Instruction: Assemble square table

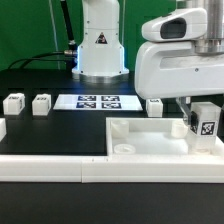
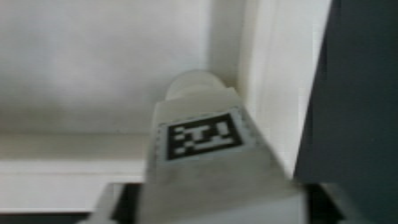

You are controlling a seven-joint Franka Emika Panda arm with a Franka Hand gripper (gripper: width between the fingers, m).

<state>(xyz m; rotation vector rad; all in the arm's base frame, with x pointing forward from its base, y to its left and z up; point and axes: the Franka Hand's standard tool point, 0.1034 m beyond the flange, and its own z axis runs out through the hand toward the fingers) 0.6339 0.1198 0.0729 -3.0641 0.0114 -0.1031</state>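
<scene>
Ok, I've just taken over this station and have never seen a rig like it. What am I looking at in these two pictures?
The machine is one robot arm. Its white base stands at the back of the black table. One picture comes from a camera off the arm, the other from a camera on its wrist. In the exterior view the tool is on the right and seems shut on a white leg with a black-and-white tag. The leg is by the edge of the square tabletop; whether they touch cannot be told. The wrist view shows that leg close up. At least three more legs lie loose. The flat marker board and the border rail belong to the rig.
</scene>
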